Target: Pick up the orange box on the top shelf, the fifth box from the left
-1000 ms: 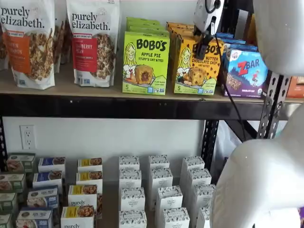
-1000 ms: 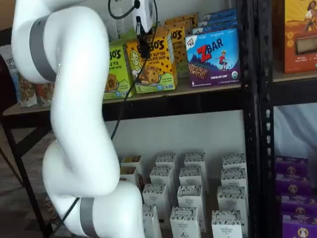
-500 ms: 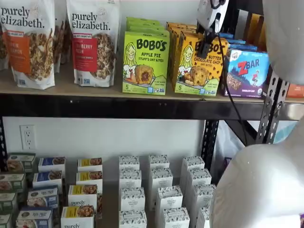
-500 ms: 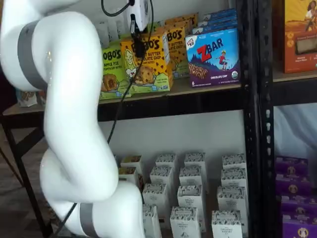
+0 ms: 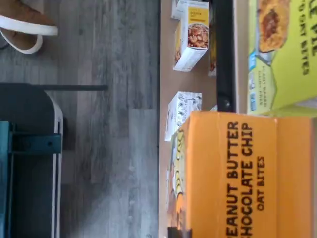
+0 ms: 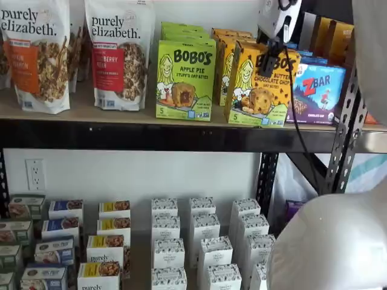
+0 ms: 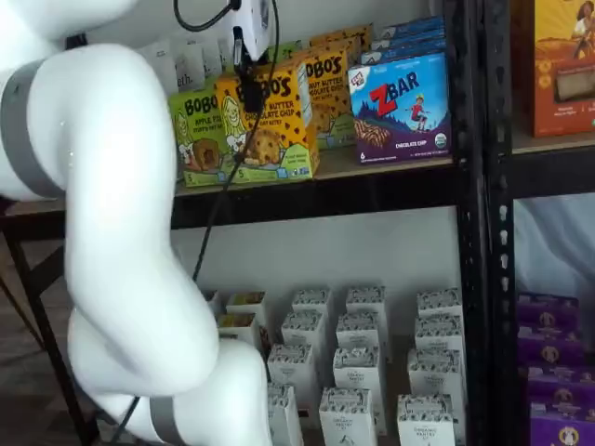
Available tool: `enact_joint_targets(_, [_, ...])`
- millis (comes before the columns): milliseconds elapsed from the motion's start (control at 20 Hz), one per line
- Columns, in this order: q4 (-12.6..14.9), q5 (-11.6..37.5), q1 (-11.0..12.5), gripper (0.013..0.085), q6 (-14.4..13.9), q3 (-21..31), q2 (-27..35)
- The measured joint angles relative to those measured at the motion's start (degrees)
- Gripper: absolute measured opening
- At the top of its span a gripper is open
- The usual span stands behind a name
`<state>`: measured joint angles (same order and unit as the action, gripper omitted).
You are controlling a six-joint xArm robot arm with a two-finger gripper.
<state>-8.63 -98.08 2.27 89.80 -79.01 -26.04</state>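
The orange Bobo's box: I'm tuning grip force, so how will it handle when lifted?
The orange box is a printed carton, probably light and crushable. Its glossy faces may slip. Tall and narrow, it already leans off the top shelf, so it could swing.

Several granola bags (image 6: 118,54), several green boxes (image 6: 185,80), several blue boxes (image 6: 315,90).
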Motion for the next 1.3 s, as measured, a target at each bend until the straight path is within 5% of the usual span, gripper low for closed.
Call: enact_joint_targets(1300, [1.0, -2.4, 0.5, 0.0250, 0.4, 14.3, -17.1])
